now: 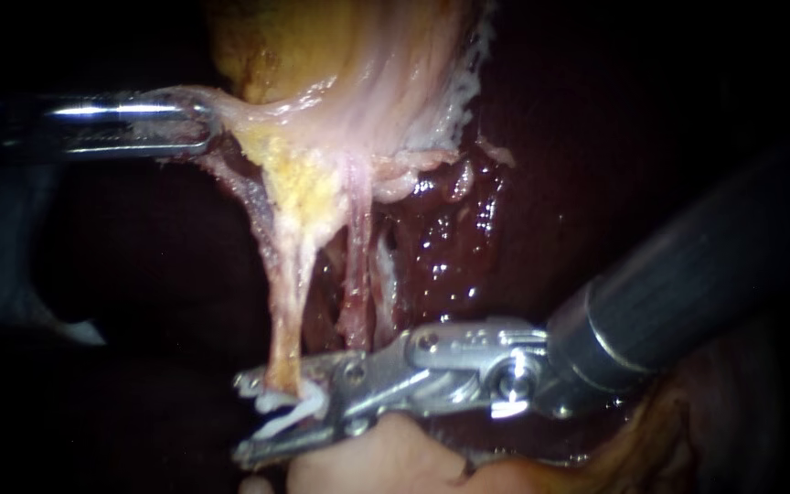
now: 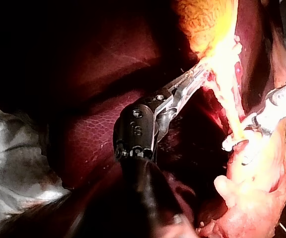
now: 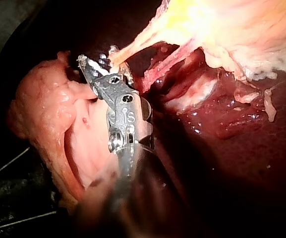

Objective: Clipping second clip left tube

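Right instrument [image 1: 245, 416] is gripping white plastic clip [image 1: 294, 413] with pale stringy left tube [image 1: 285, 311] between its jaws and should be closing squarely, left instrument [image 1: 201, 123] clamping yellowish gallbladder [image 1: 322, 55] taut.

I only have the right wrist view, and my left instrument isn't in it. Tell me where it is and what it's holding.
Observer: In the endoscope view the left instrument comes in from the left. Its jaws are shut on a fold of pale tissue just below the gallbladder.
Operator: I'm looking at the right instrument from behind, so I can't see between its jaws. Is the left tube in there?
Observer: Yes. The endoscope view shows the jaws standing apart with a white clip held between them. The left tube's lower end comes down into that gap at the clip.
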Tool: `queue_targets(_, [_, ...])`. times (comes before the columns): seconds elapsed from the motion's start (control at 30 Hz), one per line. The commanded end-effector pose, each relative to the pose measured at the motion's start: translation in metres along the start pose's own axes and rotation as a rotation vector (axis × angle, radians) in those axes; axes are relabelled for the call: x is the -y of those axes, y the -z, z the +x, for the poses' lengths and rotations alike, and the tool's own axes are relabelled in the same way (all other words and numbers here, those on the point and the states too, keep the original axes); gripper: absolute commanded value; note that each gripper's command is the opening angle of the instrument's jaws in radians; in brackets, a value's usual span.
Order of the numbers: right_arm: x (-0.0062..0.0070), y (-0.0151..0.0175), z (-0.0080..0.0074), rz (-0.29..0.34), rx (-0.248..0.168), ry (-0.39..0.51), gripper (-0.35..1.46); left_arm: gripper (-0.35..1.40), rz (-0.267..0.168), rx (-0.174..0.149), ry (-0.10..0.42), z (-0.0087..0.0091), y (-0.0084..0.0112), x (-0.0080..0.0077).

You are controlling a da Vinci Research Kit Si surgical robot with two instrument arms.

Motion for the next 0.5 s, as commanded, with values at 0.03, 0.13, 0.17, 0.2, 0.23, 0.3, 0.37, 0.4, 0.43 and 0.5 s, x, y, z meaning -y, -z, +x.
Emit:
queue_targets(0.03, [-0.0001,0.0,-0.0001,-0.004,0.0,-0.001,0.21,-0.35,0.0,0.0,0.0,0.0,0.0,0.0])
queue_targets(0.13, [-0.0003,0.0001,-0.0001,-0.009,-0.003,-0.026,0.03,-0.35,0.0,0.0,0.0,0.0,0.0,0.0])
queue_targets(0.17, [-0.0003,0.0001,-0.0002,-0.015,-0.004,-0.026,-0.04,-0.35,0.0,0.0,0.0,0.0,0.0,0.0])
queue_targets(0.2, [-0.0004,0.0001,-0.0002,-0.019,-0.005,-0.026,-0.1,-0.35,0.0,0.0,0.0,0.0,0.0,0.0])
queue_targets(0.23, [-0.0004,0.0001,-0.0002,-0.018,-0.005,-0.032,-0.15,-0.35,0.0,0.0,0.0,0.0,0.0,0.0])
queue_targets(0.3, [-0.0005,0.0002,-0.0002,-0.022,-0.006,-0.033,-0.32,-0.35,0.0,0.0,0.0,0.0,0.0,0.0])
queue_targets(0.37, [-0.0006,0.0004,-0.0001,-0.021,-0.01,-0.045,-0.35,-0.35,0.0,0.0,0.0,0.0,0.0,0.0])
queue_targets(0.4, [-0.0007,0.0005,-0.0001,-0.021,-0.012,-0.057,-0.35,-0.35,0.0,0.0,0.0,0.0,0.0,0.0])
queue_targets(0.43, [-0.0008,0.0006,-0.0002,-0.02,-0.013,-0.069,-0.35,-0.35,0.0,0.0,0.0,0.0,0.0,0.0])
queue_targets(0.5, [-0.001,0.0008,-0.0003,-0.021,-0.004,-0.075,-0.35,-0.35,0.0,0.0,0.0,0.0,0.0,0.0])
